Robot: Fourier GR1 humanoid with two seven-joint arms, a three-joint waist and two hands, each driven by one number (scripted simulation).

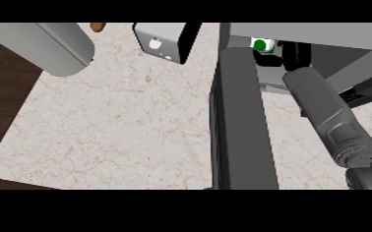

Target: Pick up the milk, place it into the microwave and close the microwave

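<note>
The milk (pixel 262 46), a small white carton with a green mark, stands upright inside the open microwave (pixel 312 33) at the upper right. My right forearm reaches up from the lower right corner into the microwave's opening. My right hand (pixel 296 55) shows as a black shape directly right of the carton, close against it; whether it grips the carton is hidden. The microwave's dark grey door (pixel 243 128) hangs open, stretching toward the view's lower edge. My left hand does not show.
A grey cylinder (pixel 54 46), like an arm segment, lies across the upper left corner. A white and black box (pixel 163 39) stands at the counter's back, with a small brown object (pixel 97 26) left of it. Pale marble counter (pixel 123 128) spreads left of the door.
</note>
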